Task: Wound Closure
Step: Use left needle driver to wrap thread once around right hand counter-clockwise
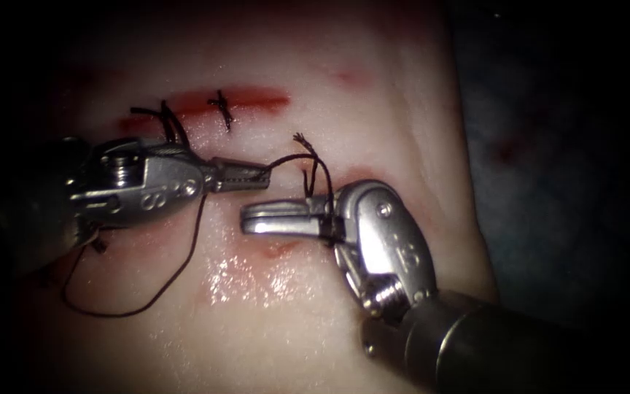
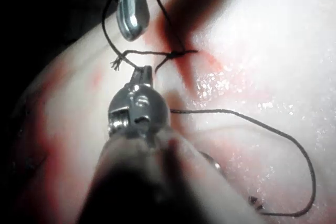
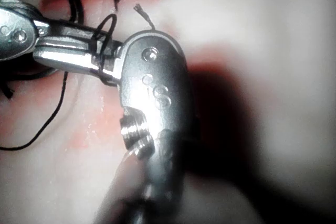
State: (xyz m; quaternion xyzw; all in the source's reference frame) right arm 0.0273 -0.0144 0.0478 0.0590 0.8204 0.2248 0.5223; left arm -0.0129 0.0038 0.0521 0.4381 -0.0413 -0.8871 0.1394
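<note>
The thread [image 1: 294, 156] runs from the left tool [image 1: 246, 176], whose closed jaws pinch it at their tips, and wraps around the right tool [image 1: 278, 217] near its hinge. Right jaws look closed, holding nothing. No needle seen. Even tension should help the loops sit over the cut [image 1: 246, 98] in the tissue [image 1: 271, 314].

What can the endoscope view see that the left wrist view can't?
Endoscope view: stitches across the cut, and the right tool, jaws shut on nothing, with thread wound round them. Left wrist view: the left tool from behind and close up, thread pinched at its tip. Both: the left tool holding thread, the thread's frayed end, and a loose loop lying on the tissue.
</note>
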